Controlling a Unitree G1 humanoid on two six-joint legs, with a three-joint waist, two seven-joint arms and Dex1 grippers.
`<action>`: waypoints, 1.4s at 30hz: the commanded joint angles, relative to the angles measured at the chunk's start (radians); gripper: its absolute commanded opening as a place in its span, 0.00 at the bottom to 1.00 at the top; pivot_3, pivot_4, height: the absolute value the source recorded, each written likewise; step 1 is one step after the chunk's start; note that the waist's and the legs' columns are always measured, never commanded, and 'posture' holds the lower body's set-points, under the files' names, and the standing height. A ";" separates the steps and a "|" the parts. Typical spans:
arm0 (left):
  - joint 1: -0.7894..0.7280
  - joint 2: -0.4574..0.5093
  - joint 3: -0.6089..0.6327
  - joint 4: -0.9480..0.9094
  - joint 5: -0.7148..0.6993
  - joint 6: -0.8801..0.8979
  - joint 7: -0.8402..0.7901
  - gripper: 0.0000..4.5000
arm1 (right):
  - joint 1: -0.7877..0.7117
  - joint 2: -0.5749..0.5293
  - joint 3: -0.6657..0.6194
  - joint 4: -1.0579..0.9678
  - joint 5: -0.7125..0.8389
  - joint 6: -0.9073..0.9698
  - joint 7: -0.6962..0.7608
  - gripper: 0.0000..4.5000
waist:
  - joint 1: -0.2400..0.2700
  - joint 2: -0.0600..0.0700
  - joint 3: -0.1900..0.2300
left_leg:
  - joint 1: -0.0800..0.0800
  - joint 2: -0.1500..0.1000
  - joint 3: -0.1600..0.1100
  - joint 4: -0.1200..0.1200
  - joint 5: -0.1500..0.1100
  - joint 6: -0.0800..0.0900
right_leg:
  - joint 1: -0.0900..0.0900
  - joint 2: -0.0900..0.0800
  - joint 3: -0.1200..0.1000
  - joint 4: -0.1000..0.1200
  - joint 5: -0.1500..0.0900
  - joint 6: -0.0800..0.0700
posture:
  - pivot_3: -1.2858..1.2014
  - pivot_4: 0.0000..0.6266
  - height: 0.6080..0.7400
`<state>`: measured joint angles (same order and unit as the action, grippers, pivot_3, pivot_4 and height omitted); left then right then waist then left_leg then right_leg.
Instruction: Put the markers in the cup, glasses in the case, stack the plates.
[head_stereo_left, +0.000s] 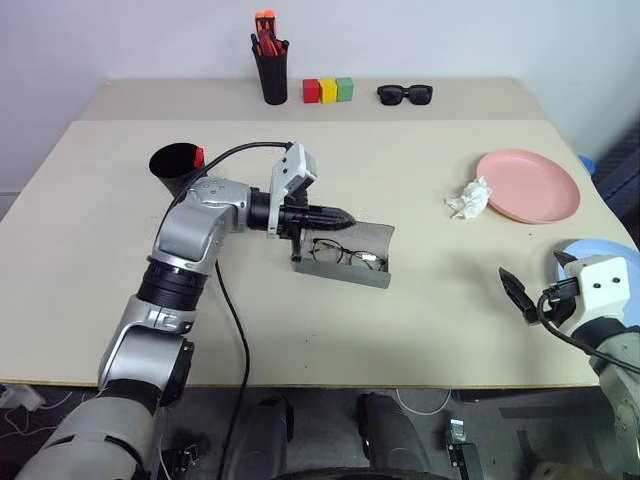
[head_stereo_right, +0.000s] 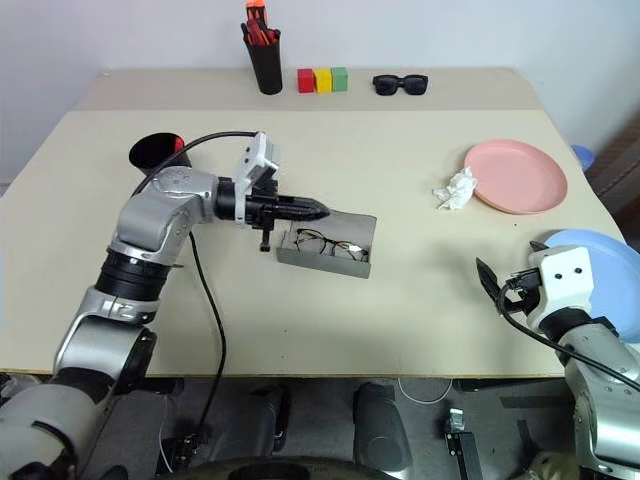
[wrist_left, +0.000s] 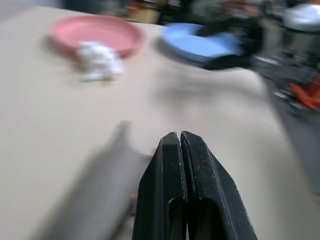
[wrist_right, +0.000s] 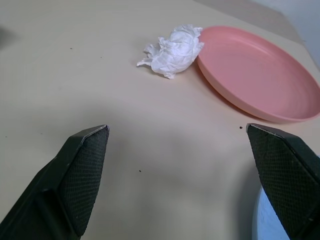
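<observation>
The wire-framed glasses (head_stereo_left: 345, 255) lie inside the open grey case (head_stereo_left: 378, 240) at the table's middle. My left gripper (head_stereo_left: 345, 217) is shut and empty, pointing right just above the case's near-left end. The black cup (head_stereo_left: 178, 165) stands behind my left arm, with a marker's red-orange end (head_stereo_left: 198, 157) poking from it. The pink plate (head_stereo_left: 528, 185) sits at the far right. The light blue plate (head_stereo_right: 600, 275) lies at the front right, partly under my right wrist. Left of that plate, my right gripper (head_stereo_left: 515, 290) stands open and holds nothing.
A crumpled white tissue (head_stereo_left: 468, 198) lies against the pink plate's left rim. At the back stand a pen holder (head_stereo_left: 271, 75) with orange-capped pens, three coloured blocks (head_stereo_left: 328, 90) and black sunglasses (head_stereo_left: 405, 94). The table's front edge runs close to my right gripper.
</observation>
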<state>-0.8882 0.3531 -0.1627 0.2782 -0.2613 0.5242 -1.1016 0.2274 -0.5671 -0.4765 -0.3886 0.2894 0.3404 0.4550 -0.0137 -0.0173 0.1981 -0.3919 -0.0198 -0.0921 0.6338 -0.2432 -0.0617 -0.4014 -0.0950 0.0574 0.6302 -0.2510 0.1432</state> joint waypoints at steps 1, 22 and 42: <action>-0.084 -0.039 -0.003 0.141 0.121 -0.149 0.189 0.01 | -0.009 0.011 -0.005 -0.019 0.012 -0.034 0.006 1.00 | 0.000 0.000 0.000 | 0.000 0.000 0.000 0.000 0.000 0.000 | 0.000 0.000 0.000 0.000 0.000 0.000 | 0.52 0.24 1.00; -0.309 -0.115 -0.113 0.702 0.294 -0.465 0.003 0.01 | 0.115 0.031 0.028 -0.212 0.176 -0.028 0.148 1.00 | -0.001 -0.001 0.000 | -0.001 0.000 0.000 -0.002 0.000 0.000 | 0.000 0.000 0.000 -0.001 -0.001 0.001 | 0.52 0.24 1.00; -0.366 -0.095 -0.087 0.797 0.306 -0.474 -0.159 0.01 | 0.165 -0.029 -0.020 -0.226 0.324 -0.020 0.300 1.00 | -0.001 -0.001 0.001 | -0.001 0.000 0.000 -0.001 0.000 0.000 | 0.000 0.000 0.000 -0.001 -0.001 0.002 | 0.52 0.24 1.00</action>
<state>-1.2251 0.2412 -0.2638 1.0968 0.0551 0.0393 -1.2229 0.3943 -0.5827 -0.4837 -0.5840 0.6037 0.3221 0.7623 -0.0143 -0.0183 0.1987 -0.3926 -0.0203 -0.0923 0.6326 -0.2436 -0.0614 -0.4011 -0.0950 0.0573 0.6291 -0.2519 0.1449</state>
